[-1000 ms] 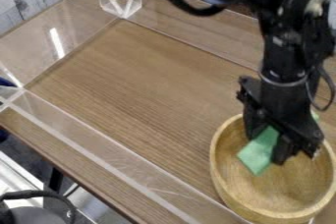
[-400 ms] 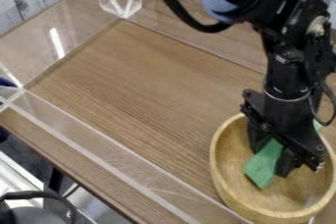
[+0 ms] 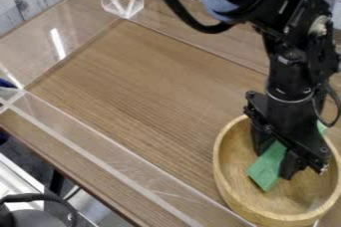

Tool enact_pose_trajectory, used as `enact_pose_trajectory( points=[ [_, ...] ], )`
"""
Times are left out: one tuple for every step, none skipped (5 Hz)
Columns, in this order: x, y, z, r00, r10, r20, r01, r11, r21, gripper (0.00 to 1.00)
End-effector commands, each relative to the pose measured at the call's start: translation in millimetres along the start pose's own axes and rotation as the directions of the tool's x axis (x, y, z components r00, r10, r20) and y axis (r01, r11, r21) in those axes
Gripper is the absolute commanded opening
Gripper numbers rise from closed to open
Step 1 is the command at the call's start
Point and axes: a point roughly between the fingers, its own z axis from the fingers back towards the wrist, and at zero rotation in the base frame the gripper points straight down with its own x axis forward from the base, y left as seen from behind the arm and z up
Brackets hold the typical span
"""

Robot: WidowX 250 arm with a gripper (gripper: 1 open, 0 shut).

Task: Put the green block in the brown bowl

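— Changes since a second ago?

— Gripper [image 3: 286, 149] sits lower now, down inside the brown bowl [image 3: 234, 183], where before it hung a little higher. The green block [image 3: 270, 167] has gone down with it and now reaches close to the bowl's floor. Across the last half second nothing has shifted at all.

— And the grip?

— Black jaws stand part-way apart and are clamped on the middle of the green block, which leans tilted, its lower end toward the near-left inside of the bowl. Whether that end touches the wood, I cannot tell.

— Where is the bowl?

— At the near right corner of the wooden table [image 3: 134, 82], partly cut off by the picture's edge. Clear plastic walls [image 3: 80, 131] run along the table's edges, with a small clear stand [image 3: 122, 0] at the far side.

— Any writing, labels, brands?

— Nothing legible on the arm, the bowl or the block.
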Motion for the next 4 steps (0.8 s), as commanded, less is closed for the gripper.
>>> enact_pose_trajectory(
  points=[
    [-3.5, 1.5, -2.7, 1.000, 0.012, -0.012, -0.012, 1.000, -0.006, 0.00],
    [-5.9, 1.7, -4.6, 1.000, 0.017, -0.021, -0.017, 1.000, -0.011, 0.00],
    [-8.3, 2.0, -6.6, 0.999, 0.022, -0.031, -0.023, 1.000, -0.016, 0.00],
    [-10.7, 2.2, -8.4, 0.999, 0.027, -0.040, -0.028, 0.999, -0.021, 0.00]
  ],
)
